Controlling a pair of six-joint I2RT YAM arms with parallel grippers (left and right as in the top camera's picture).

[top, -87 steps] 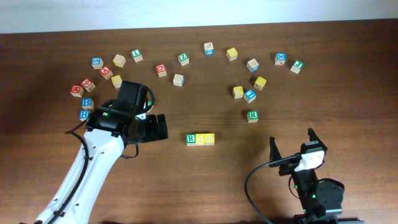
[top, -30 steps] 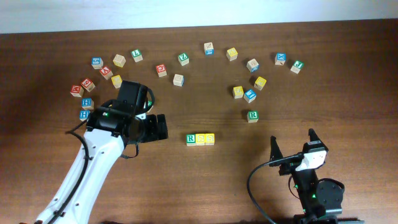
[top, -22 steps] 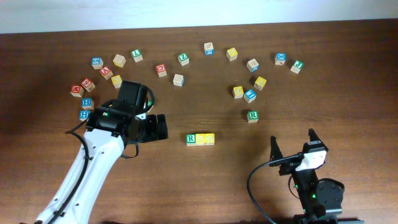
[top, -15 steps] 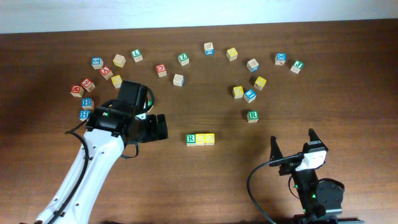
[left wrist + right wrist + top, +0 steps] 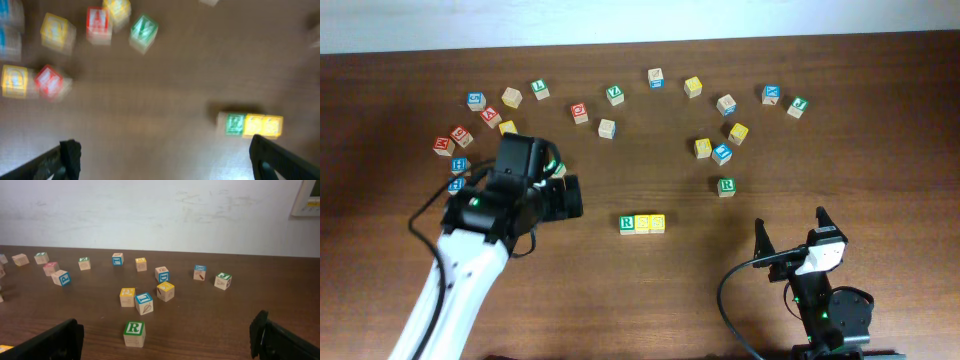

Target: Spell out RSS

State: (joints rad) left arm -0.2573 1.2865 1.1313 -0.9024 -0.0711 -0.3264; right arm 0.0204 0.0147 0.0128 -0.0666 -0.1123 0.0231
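Overhead, the RSS row (image 5: 642, 223) is being seen lying on the bench (image 5: 650, 300): a green R cube (image 5: 628, 223) at one end and two yellow cubes (image 5: 657, 222) touching beside it. The yellow letters are being found too small to read, so the spelling is being judged as probably finished, with nothing left but checking it. The row is lying just beyond the fingertips of the left hand (image 5: 570, 197), and well to the left of the right hand (image 5: 789, 222). Both hands are being held spread wide and empty, touching nothing. A spare green R cube (image 5: 726, 186) and other loose cubes (image 5: 693, 86) are lying scattered farther off. No container is being shown.
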